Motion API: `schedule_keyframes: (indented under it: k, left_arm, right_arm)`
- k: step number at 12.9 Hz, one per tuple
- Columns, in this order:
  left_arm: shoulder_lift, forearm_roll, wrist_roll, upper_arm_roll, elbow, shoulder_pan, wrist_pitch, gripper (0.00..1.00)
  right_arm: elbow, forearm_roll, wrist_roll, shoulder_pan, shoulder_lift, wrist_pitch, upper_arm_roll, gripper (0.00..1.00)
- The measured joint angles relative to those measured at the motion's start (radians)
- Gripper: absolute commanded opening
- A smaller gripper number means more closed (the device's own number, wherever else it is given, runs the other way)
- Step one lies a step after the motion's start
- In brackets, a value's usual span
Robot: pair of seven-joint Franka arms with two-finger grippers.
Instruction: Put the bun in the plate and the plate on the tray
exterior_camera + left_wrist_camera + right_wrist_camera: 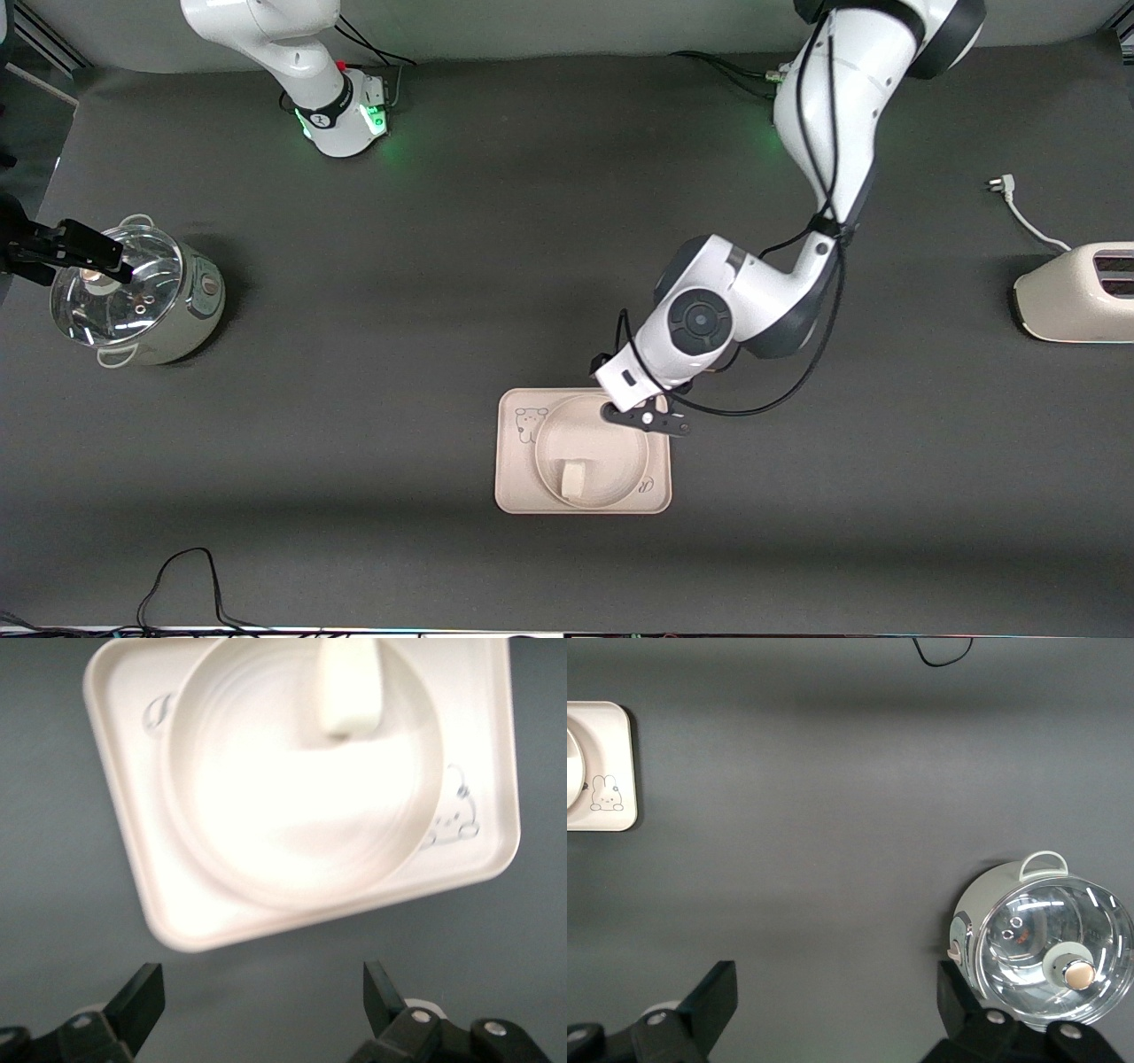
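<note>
Progress: bun in plate, plate on tray; both halves look done, nothing plainly left but pulling the arms clear.
Bun (pixel 572 479): small white blocky lump with rounded corners, soft matte dough look; lies in the plate's bowl, on the part nearest the front camera, no tool touching it.
Plate (pixel 620 461): round, cream-beige, plain, raised rim, faint concentric rings inside; sits flat within the tray, filling most of it.
Tray (pixel 514 492): cream-pink rectangle, rounded corners, low lip, smooth hard finish; small bear cartoon in one corner, cursive mark in another; flat on the bench, nearer the front camera than everything else on it.
Left tool (pixel 647 418): black fingers spread wide, holding nothing; hangs over the tray's edge farthest from the front camera, well above the plate rim.
Bench (pixel 372 425): dark grey matte mat, slightly fibrous, even.
Pot (pixel 177 310): pale green round cooker, loop handles, clear glass lid with a knob, glossy and reflective; at the right arm's end, farther from the front camera than the tray.
Right tool (pixel 833 1014): fingers spread, empty; waits up over the pot.
Toaster (pixel 1076 297): cream, rounded, smooth shell, slots on top, white cord with plug; at the left arm's end.
</note>
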Motion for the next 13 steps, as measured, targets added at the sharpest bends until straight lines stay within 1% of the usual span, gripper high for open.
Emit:
schedule_keyframes:
  k: [3, 7, 9, 13]
  left_arm:
    - [0.075, 0.004, 0.0, 0.001, 0.011, -0.01, 0.294, 1.0]
    - [0.15, 0.004, -0.06, 0.001, 0.014, -0.024, 0.536, 1.0]
    - [0.19, 0.004, -0.075, 0.001, 0.015, -0.04, 0.625, 1.0]
    - [0.237, 0.007, -0.076, 0.002, 0.022, -0.042, 0.691, 1.0]
  right_arm:
    - [-0.001, 0.0, 0.0, 0.0, 0.0, 0.0, 0.0, 1.0]
    - [-0.001, 0.0, 0.0, 0.0, 0.0, 0.0, 0.0, 1.0]
    - [-0.002, 0.0, 0.0, 0.0, 0.0, 0.0, 0.0, 1.0]
    - [-0.002, 0.0, 0.0, 0.0, 0.0, 0.0, 0.0, 1.0]
